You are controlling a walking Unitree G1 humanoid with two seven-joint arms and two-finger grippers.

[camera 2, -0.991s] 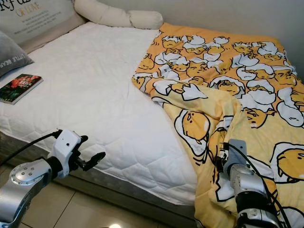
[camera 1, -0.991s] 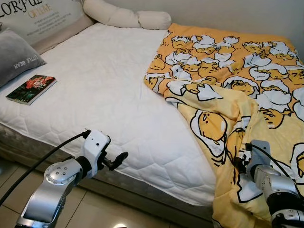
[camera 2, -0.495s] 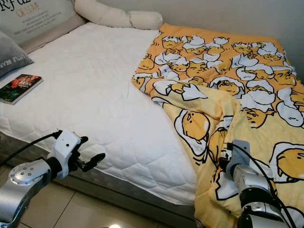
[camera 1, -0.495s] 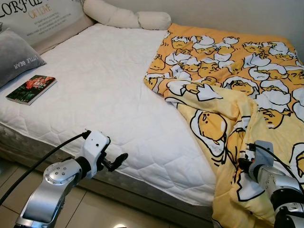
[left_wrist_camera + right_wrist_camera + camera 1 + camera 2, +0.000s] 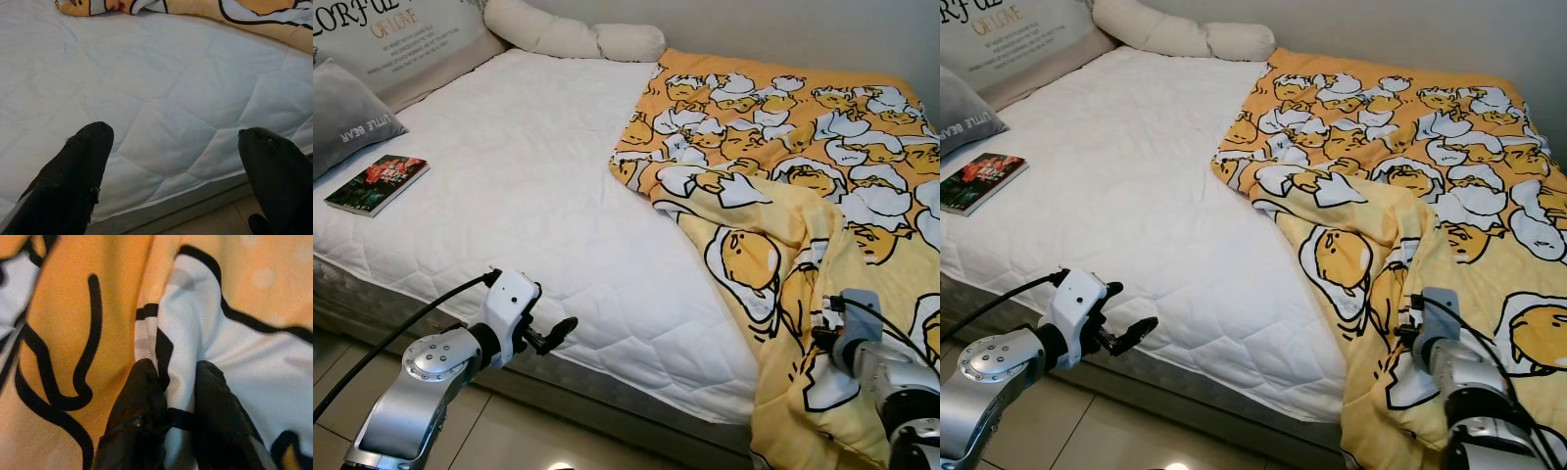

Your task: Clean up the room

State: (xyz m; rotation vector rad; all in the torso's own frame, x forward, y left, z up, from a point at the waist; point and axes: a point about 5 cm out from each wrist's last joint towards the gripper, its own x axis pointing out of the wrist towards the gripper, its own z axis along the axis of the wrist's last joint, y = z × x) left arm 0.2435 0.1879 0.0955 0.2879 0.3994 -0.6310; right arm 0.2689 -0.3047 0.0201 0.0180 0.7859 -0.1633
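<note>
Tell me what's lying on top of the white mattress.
On the mattress: a book, a grey cushion, a long cream bolster, and the yellow blanket, pinched by the right gripper. Whatever lies under the blanket is hidden.

Bed (image 5: 509, 196) w/ white quilted mattress, pale wall (image 5: 783, 29) behind, glossy beige tile floor (image 5: 509, 431) in front.

Soft, even indoor light; head views sharp. Both wrist views are slightly soft, their near black fingers (image 5: 73, 176) blurred.
</note>
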